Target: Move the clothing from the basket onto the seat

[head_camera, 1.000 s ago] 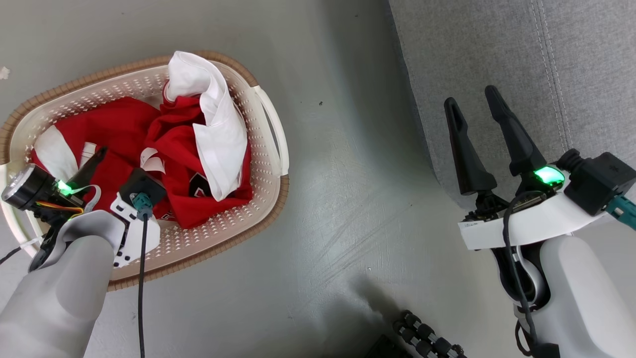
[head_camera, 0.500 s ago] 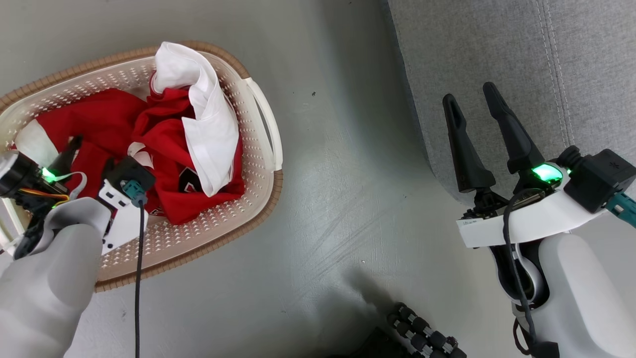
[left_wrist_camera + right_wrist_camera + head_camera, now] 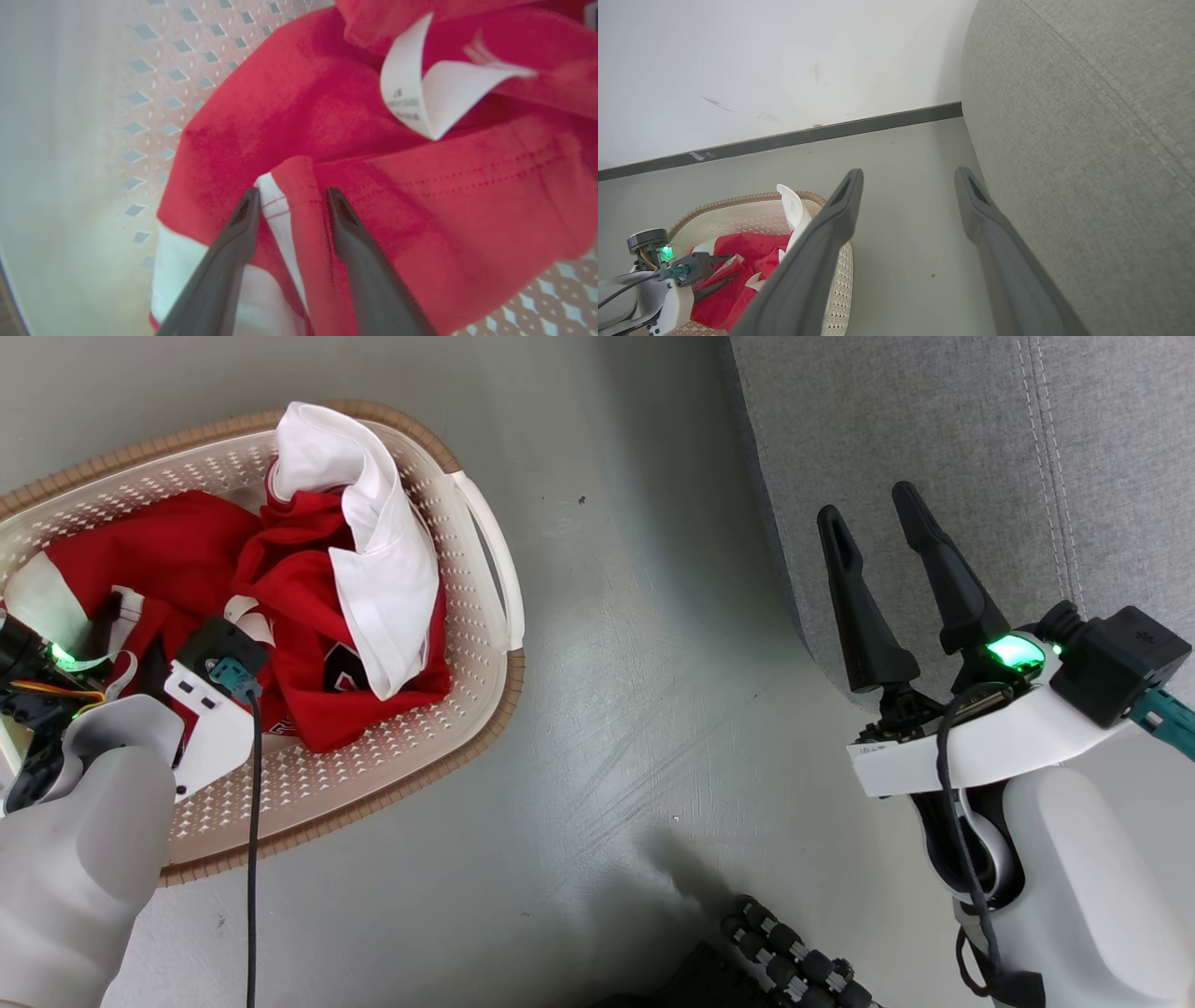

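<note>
One basket is logged in the head view, on the grey floor at the left. The clothing is piled inside it. A white garment is draped over the red heap and up to the far rim. The seat is noted at the upper right, well apart from the basket. The right gripper is held over the seat's near edge, fingers spread, nothing between them. The pale left forearm is placed over the basket's near side, with a black cable hanging from the wrist.

Left wrist view: the left gripper is seen with fingers parted, and a folded hem of a red garment, white-trimmed, is caught in the gap between the tips. The fold is straddled, not clamped. A curled white care label is noted above, with the perforated basket wall at the left.

Right wrist view: the right gripper's fingers are set wide over the floor, just beside the seat. The left gripper is observed lowered into the red cloth in the basket. A white wall with a dark skirting is recorded behind.
</note>
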